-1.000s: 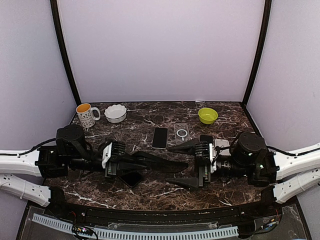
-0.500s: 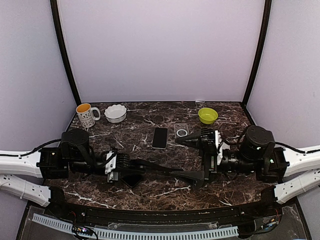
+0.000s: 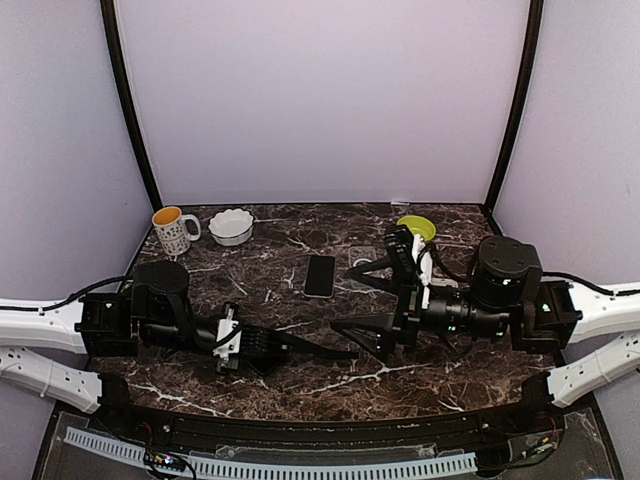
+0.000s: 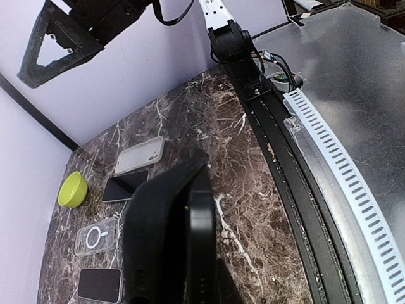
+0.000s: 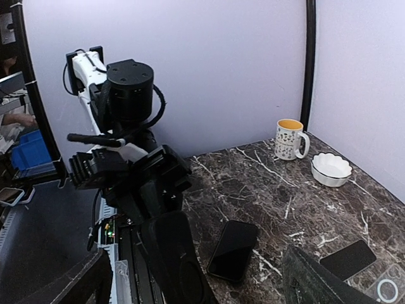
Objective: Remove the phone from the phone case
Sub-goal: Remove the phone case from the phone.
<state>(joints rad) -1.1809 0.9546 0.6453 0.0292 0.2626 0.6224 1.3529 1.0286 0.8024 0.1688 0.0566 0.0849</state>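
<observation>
1. At mid-table the black phone (image 3: 320,275) lies flat and bare, just beside the clear ring-marked phone case (image 4: 98,235), not touching it.
2. Right gripper (image 3: 343,296) hovers near both, fingers spread wide, holding nothing.
3. Left gripper (image 3: 350,352) hovers well above the table toward the near edge, fingers closed on something thin.

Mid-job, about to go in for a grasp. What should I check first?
1. Right gripper jaws open: ok.
2. Left gripper jaws open: not ok, shut on something thin.
3. Middle phone lying flat, uncovered: ok.
4. Near phone flat beside the left arm: ok.
5. Which phone sits in a case: cannot tell.
6. Clear case empty: ok.
</observation>
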